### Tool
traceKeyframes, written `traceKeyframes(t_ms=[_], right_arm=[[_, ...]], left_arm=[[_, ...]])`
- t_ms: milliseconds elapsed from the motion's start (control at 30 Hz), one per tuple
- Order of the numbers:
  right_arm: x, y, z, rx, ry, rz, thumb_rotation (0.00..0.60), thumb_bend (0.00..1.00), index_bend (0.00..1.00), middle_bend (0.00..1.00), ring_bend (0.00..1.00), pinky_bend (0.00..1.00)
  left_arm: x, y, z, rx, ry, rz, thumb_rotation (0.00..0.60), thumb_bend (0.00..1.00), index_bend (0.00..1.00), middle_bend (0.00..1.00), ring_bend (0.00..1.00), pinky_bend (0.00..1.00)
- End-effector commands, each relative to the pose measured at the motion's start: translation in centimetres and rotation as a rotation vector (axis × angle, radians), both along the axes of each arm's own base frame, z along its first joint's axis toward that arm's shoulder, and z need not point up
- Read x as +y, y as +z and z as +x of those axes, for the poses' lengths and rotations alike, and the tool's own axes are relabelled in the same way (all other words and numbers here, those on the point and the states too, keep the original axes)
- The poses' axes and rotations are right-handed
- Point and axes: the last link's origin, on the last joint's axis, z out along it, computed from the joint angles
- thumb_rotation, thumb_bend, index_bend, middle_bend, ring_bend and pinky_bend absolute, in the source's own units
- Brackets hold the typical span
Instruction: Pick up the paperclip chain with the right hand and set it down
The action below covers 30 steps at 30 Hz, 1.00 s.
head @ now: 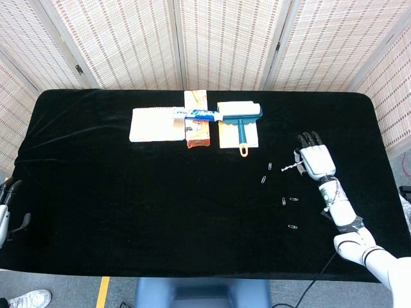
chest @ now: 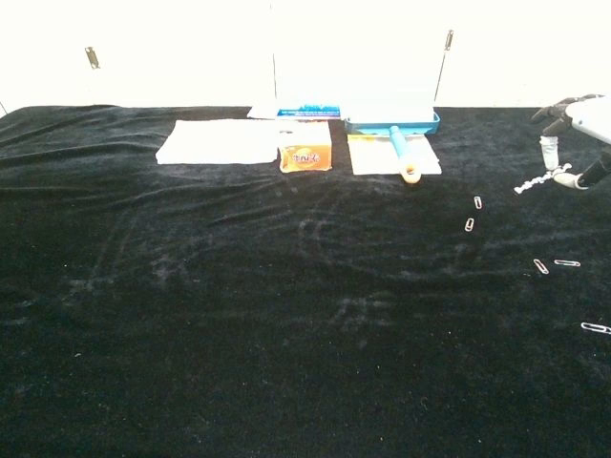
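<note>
The right hand (head: 316, 162) is pinching one end of the paperclip chain (head: 290, 169) between its fingertips, with the remaining fingers spreading forward over the black tablecloth (head: 128, 205). The chain is projecting from the fingers toward the blue lint roller (head: 241, 122), with its long axis running roughly crosswise on the table and tilting slightly down toward its free end. In the chest view the chain (chest: 531, 182) is hanging clear of the cloth, so it is judged to be lifted rather than resting.

The right hand (chest: 578, 143) is hovering to the right of the lint roller and somewhat nearer the robot, palm down, with the forearm running back toward the robot's right shoulder. Loose single paperclips (head: 293, 199) are lying on the cloth between the lint roller and the robot, near the hand but apart from it.

The left hand (head: 6, 208) is sitting at the far left table edge, well apart from the lint roller; its fingers are open.

Judgement: the pick-up is appearing complete. The set-down is calling for lowering the hand until the free end is touching the cloth, then releasing the pinch, keeping clear of the loose paperclips.
</note>
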Motion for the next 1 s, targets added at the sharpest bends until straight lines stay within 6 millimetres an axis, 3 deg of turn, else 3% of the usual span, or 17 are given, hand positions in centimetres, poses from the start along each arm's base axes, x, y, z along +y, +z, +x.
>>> traceKeyframes(t_ms=[33,533,1000], right_arm=[[-0.9,-0.5,0.7,0.027,-0.019,0.003,0.600,0.39,0.94,0.15,0.06,0.00],[-2.3,-2.9,2.4,0.080,-0.025,0.017,0.600,0.39,0.94,0.16,0.08,0.00],[-2.3,-3.7,2.4,0.086,-0.037,0.027,0.600,0.39,0.94,0.16,0.08,0.00]], left_arm=[[-0.1,0.1,0.0,-0.004,-0.002,0.002,0.600,0.49,0.00,0.02,0.00,0.00],[-0.4,0.5,0.0,-0.027,-0.011,0.000,0.600,0.49,0.00,0.02,0.01,0.00],[-0.6,0.7,-0.1,-0.031,-0.016,0.010,0.600,0.49,0.00,0.02,0.01,0.00]])
